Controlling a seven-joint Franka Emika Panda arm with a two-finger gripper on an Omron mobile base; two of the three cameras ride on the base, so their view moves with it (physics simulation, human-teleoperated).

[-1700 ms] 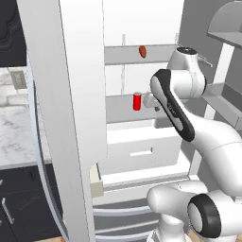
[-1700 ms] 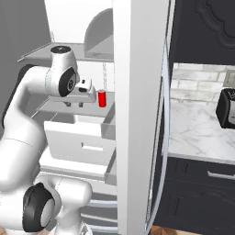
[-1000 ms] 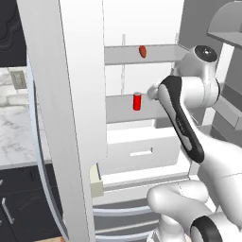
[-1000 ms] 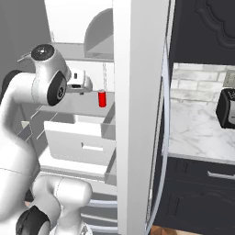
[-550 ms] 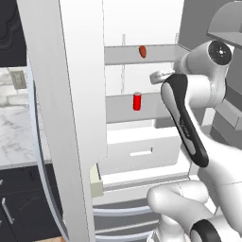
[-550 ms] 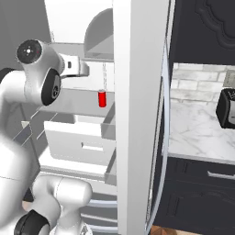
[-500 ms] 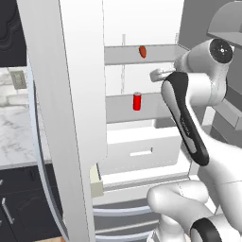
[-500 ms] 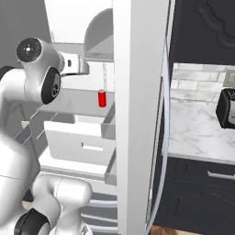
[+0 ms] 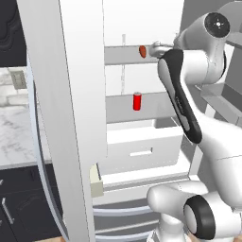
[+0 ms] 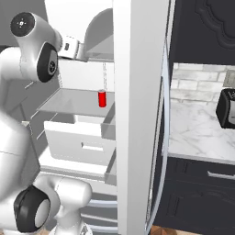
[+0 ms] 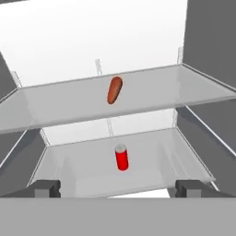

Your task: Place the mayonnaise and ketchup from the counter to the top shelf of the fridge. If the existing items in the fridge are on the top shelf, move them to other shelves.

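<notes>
The fingers (image 11: pixel 118 188) stand wide apart with nothing between them, facing into the open fridge (image 9: pixel 142 71). Ahead of them and higher, the orange-red oval item (image 11: pixel 114 90) lies on the top shelf (image 11: pixel 184 90). The red can (image 11: pixel 121 157) stands upright on the lower shelf (image 11: pixel 161 161), well below the fingertips.

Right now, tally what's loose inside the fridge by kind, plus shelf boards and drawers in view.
Orange-red oval item, on the top shelf: 1
Red can, on the lower shelf: 1
Shelf boards: 2
White drawer, below the lower shelf: 1
Total: 5
</notes>
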